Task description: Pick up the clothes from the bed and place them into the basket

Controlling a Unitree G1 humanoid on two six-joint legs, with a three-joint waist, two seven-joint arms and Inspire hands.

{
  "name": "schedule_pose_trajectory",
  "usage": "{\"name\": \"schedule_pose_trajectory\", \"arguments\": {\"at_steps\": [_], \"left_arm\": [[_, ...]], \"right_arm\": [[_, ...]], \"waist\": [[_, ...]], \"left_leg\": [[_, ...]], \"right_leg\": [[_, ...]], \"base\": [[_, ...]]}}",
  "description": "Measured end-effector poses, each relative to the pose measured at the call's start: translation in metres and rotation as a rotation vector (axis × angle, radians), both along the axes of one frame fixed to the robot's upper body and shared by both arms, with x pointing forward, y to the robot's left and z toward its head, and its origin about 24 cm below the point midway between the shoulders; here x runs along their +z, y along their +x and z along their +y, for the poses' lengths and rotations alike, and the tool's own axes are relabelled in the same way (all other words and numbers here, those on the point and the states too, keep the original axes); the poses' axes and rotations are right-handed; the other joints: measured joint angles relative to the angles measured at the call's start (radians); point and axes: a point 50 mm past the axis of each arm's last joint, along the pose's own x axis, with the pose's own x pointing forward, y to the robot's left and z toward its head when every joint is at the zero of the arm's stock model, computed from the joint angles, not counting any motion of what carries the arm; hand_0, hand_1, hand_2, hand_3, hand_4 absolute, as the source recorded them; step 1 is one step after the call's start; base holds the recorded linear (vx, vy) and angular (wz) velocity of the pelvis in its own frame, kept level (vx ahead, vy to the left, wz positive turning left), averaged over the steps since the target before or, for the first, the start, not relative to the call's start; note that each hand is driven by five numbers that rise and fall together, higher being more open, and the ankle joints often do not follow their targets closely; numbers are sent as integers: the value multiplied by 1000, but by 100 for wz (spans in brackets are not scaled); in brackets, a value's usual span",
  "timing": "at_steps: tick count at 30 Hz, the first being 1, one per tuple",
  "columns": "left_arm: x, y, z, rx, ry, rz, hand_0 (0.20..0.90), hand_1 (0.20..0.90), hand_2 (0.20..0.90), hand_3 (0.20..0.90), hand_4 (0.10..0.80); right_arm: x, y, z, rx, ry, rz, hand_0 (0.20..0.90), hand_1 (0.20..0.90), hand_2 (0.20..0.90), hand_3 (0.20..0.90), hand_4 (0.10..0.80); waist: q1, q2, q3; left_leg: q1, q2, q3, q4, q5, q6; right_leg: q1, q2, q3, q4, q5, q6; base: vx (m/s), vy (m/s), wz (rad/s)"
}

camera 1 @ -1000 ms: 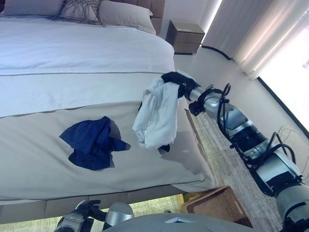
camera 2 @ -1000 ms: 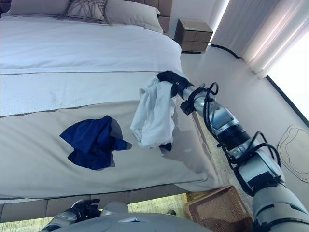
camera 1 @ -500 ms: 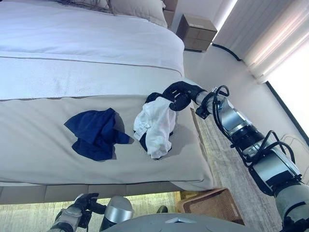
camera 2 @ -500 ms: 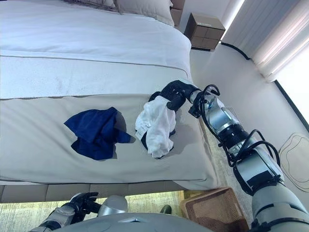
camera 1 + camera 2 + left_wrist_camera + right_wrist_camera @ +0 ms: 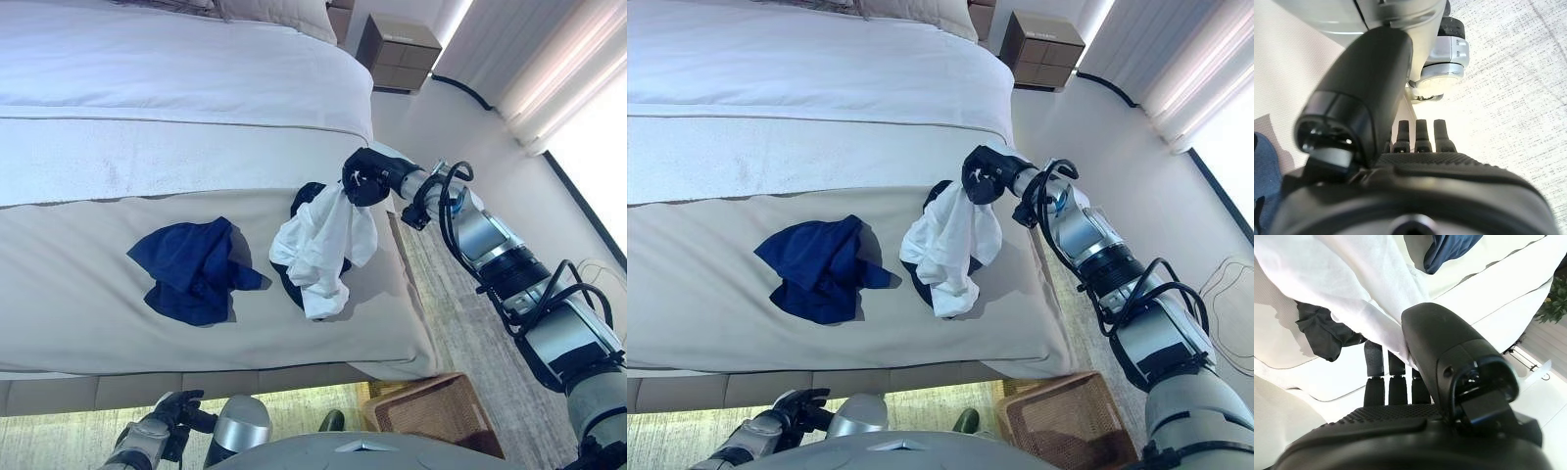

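Note:
My right hand (image 5: 363, 179) is shut on a white garment (image 5: 321, 245) and holds its top above the bed (image 5: 176, 88), near the bed's right edge. The white cloth hangs down to the cover, with a black garment (image 5: 309, 195) showing behind and under it. In the right wrist view the thumb (image 5: 1449, 357) and fingers (image 5: 1389, 372) pinch the white cloth (image 5: 1347, 279). A dark blue garment (image 5: 189, 269) lies crumpled on the beige cover left of it. My left hand (image 5: 167, 421) hangs low below the bed's foot, fingers open, empty.
A brown wicker basket (image 5: 439, 414) stands on the floor at the bed's lower right corner. A bedside cabinet (image 5: 397, 52) stands at the back by the wall. Curtains (image 5: 549, 69) run along the right side. Pillows (image 5: 284, 12) lie at the head of the bed.
My right hand dropped with the white garment toward the bed half a second ago, then rose a little again. The camera view has shifted too.

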Motion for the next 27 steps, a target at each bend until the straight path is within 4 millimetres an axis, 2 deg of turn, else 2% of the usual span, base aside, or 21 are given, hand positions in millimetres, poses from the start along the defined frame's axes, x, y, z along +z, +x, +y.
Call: {"name": "schedule_pose_trajectory", "arguments": {"at_steps": [5,7,10,12,16,19,22,27], "left_arm": [[2,5,1,-4,2,-16,900,900,900,900,800],[2,6,0,-5,2,-20,900,900,900,900,800],[2,6,1,0,2,-30,900,900,900,900,800],[2,3,2,9,2,-26,900,900,900,900,800],[-1,-8,4,24,4,1,900,900,900,900,800],[-3,-16,6,37,7,29,900,900,900,900,800],[-3,-17,5,30,6,39,900,900,900,900,800],[-7,-17,-4,-1,-12,47,900,900,900,900,800]], "right_arm": [[7,2,-3,-65,6,-119,300,300,300,200,100],[17,3,-10,-131,43,-215,300,300,300,200,100],[52,-1,-28,-256,177,-436,300,300,300,200,100],[84,-10,-49,-339,278,-590,300,300,300,200,100],[156,-38,-90,-514,451,-952,300,300,300,200,100],[197,-59,-114,-605,507,-1145,300,300,300,200,100],[220,-78,-129,-656,533,-1290,300,300,300,200,100],[227,-89,-136,-668,517,-1380,300,300,300,200,100]], "waist": [[-1,-1,25],[-2,-2,27],[-3,-4,34],[-7,-4,34],[-47,-4,34],[-93,-2,32],[-143,9,24],[-213,53,-39]], "left_leg": [[-4,0,-6,0,-2,-2],[-8,0,-10,0,1,1],[-10,1,-10,0,3,4],[-8,0,-9,0,3,4],[15,-1,17,0,-4,8],[38,0,49,0,-10,12],[59,2,84,0,-18,18],[76,2,133,-2,-35,22]], "right_leg": [[0,0,0,0,0,0],[-3,2,-1,0,0,0],[-5,3,0,0,0,0],[-4,2,2,1,1,-1],[-1,-1,30,8,3,-3],[4,-2,57,10,5,-6],[1,-2,86,20,5,-6],[-13,0,136,22,5,-6]], "base": [[-12,-16,2],[-38,-40,7],[-36,-17,1],[-20,8,0],[-16,58,-17],[-11,46,-34],[-17,18,-34],[-27,-15,-32]]}}
